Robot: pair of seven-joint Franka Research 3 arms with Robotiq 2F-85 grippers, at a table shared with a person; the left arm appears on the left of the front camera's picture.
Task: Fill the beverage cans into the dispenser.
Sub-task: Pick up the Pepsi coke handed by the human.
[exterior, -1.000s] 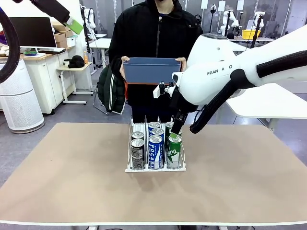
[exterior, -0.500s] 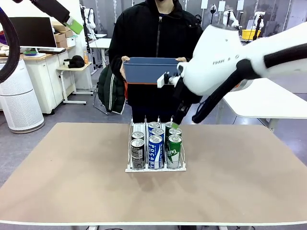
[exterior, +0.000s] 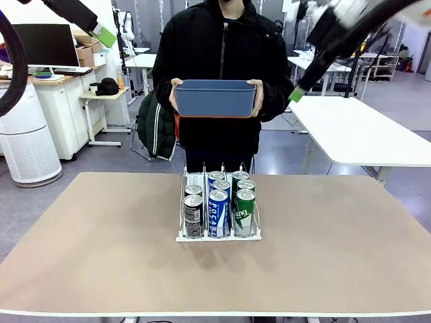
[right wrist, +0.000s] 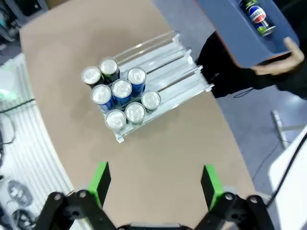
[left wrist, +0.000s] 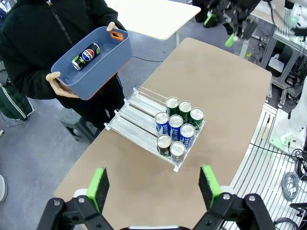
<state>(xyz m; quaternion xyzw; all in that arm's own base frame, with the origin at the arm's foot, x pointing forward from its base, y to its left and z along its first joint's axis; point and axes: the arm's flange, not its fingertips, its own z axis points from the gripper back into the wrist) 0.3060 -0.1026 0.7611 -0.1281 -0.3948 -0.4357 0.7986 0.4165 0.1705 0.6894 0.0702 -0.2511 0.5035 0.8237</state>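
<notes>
The dispenser stands mid-table, a white three-lane rack, with several beverage cans upright at its front: dark on the left, blue in the middle, green on the right. Its rear lanes lie bare. A person at the far side holds a blue tub with one dark can lying in it. My right gripper hangs high at the upper right, open and empty. High at the upper left, my left gripper is also open with nothing in it.
The brown table has free room on both sides of the rack and in front of it. A white table stands behind at the right, a white cylindrical appliance on the floor at the left.
My right gripper has lifted off the front green can and swung up and to the right, high above the table. The can stays in the right lane. The left arm has not moved.
</notes>
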